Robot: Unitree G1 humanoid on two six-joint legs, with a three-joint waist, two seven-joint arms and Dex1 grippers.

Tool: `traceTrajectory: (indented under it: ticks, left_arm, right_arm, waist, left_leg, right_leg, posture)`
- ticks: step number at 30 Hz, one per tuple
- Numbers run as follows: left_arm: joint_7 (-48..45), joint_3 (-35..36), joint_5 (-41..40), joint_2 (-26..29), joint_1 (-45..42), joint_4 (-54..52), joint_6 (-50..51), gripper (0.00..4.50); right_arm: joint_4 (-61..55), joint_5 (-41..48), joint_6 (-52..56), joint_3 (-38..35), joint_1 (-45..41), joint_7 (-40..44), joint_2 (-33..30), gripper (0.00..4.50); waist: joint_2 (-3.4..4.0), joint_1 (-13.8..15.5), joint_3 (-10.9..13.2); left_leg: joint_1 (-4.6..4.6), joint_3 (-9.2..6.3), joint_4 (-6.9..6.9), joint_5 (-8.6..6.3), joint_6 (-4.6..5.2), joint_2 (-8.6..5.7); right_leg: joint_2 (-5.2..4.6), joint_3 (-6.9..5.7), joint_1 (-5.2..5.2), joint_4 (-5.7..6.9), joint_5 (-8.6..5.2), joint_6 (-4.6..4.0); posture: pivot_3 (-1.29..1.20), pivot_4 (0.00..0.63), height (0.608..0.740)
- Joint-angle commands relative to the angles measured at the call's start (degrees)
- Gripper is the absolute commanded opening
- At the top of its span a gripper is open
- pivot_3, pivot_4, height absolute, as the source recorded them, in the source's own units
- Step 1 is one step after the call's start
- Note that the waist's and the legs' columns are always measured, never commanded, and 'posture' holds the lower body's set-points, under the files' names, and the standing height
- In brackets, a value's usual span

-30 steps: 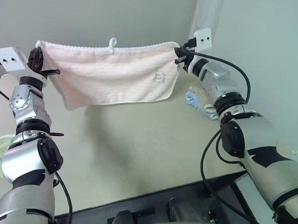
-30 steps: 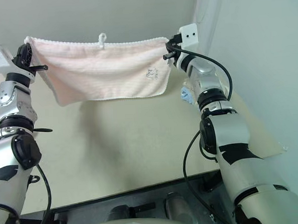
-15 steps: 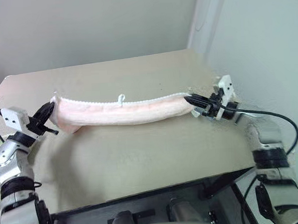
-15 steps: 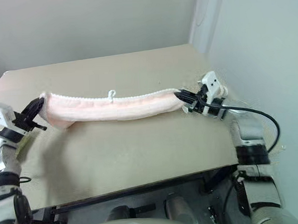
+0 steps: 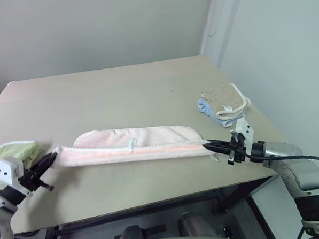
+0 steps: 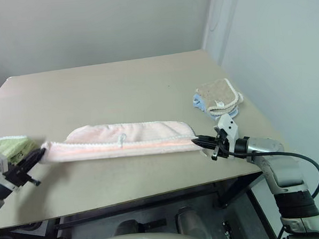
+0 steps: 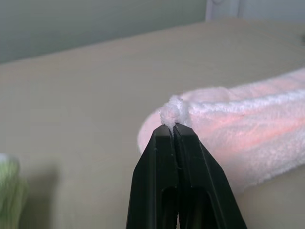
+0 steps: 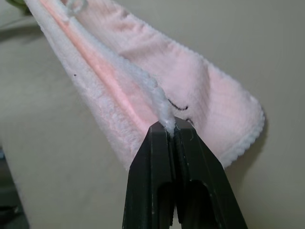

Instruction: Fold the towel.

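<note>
The pale pink towel (image 5: 134,145) is seen stretched in a long, narrow band across the near part of the desk (image 5: 121,95), its far half laid flat on the surface and its near part held up off the desk by the grippers, the white-stitched edge and small white loop (image 5: 132,144) lying uppermost along the near side. No fold is judged to be made yet: the towel is still being laid out on the desk and has not been released. The two near corners are held just above the desk. The corner at the nine o'clock end is pinched between the closed fingers of the left gripper (image 7: 172,128); the corner at the three o'clock end is clamped in the closed fingers of the right gripper (image 8: 170,128), as the wrist views show. The far part shows as a rounded margin beyond the near one. What is judged to remain is the lowering and release of the held corners, then the folding to bring the towel to a compact shape. A light green towel (image 5: 14,151) lies at the desk's nine o'clock edge, near the left gripper, and a tan and blue stack of towels (image 5: 223,103) sits toward two o'clock, well apart from the work.
</note>
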Motion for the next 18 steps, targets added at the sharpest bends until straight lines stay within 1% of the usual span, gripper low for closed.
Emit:
traceTrajectory:
  ticks: [1, 4, 6, 8, 12, 16, 18]
  left_arm:
    - [-0.8, 3.0, -0.4, 2.0, 3.0, -2.1, 0.7, 0.02]
    - [-2.9, 3.3, 0.6, 3.2, 6.4, -1.5, 0.2, 0.02]
    - [-3.5, 3.1, 1.1, 3.8, 7.4, -1.4, -0.1, 0.02]
    - [-3.5, 3.1, 1.1, 4.0, 7.2, -0.8, -0.1, 0.02]
    - [-4.4, 3.5, 0.3, 5.0, 7.0, -1.1, 1.4, 0.02]
    - [-7.5, 4.2, 1.7, 7.8, 9.7, 0.5, 0.6, 0.02]
    - [-8.7, 4.5, 2.0, 9.1, 10.8, 1.5, 0.5, 0.02]
  right_arm:
    - [-2.9, 1.1, -0.8, -3.0, 1.8, 1.4, -3.1, 0.0]
    - [-6.4, 3.1, -0.5, -4.9, 6.7, 3.8, -5.9, 0.0]
    - [-7.2, 3.8, -0.3, -5.5, 8.1, 4.1, -6.9, 0.0]
    - [-8.0, 4.5, -0.6, -5.5, 9.2, 4.8, -7.5, 0.0]
    - [-9.3, 5.5, -1.0, -6.0, 11.3, 6.7, -9.4, 0.0]
    - [-8.9, 5.2, -3.0, -7.0, 14.3, 9.5, -12.3, 0.0]
    - [-8.1, 4.9, -4.3, -7.2, 14.7, 10.2, -12.9, 0.0]
  waist:
    - [-0.02, 0.1, 0.0]
    - [-0.04, 1.0, 0.0]
    - [-0.04, 1.4, 0.0]
    - [-0.05, 1.4, 0.0]
    - [-0.16, 1.4, -0.1]
    - [-0.26, 1.3, -0.1]
    - [-0.23, 1.2, -0.1]
  left_leg:
    - [-0.09, 0.0, -0.06, 0.0, 0.0, 0.0]
    - [-0.24, 0.04, -0.14, -0.09, -0.05, -0.01]
    - [-0.24, 0.06, -0.18, -0.16, -0.1, -0.01]
    - [-0.22, 0.07, -0.16, -0.17, -0.1, 0.0]
    - [-0.17, 0.08, 0.01, -0.28, -0.29, 0.01]
    - [-0.17, 0.26, 0.01, -0.31, -0.34, 0.02]
    - [-0.16, 0.5, -0.07, -0.37, -0.41, 0.04]
  right_leg:
    - [0.0, -0.01, -0.06, -0.11, 0.0, 0.0]
    - [-0.02, -0.02, -0.18, -0.23, -0.01, 0.02]
    - [-0.01, -0.01, -0.22, -0.27, -0.05, 0.06]
    - [-0.01, -0.01, -0.4, -0.29, -0.05, 0.06]
    - [-0.05, -0.04, -0.35, -0.35, -0.05, 0.06]
    - [-0.34, -0.22, -0.33, -0.54, -0.05, 0.06]
    - [-0.74, -0.53, -0.35, -0.71, -0.05, 0.06]
  posture:
    - [0.0, 0.0, 0.74]
    - [0.0, 0.0, 0.74]
    - [0.0, 0.0, 0.74]
    - [0.0, 0.0, 0.74]
    - [0.0, 0.0, 0.74]
    - [0.0, 0.0, 0.74]
    - [0.0, 0.0, 0.74]
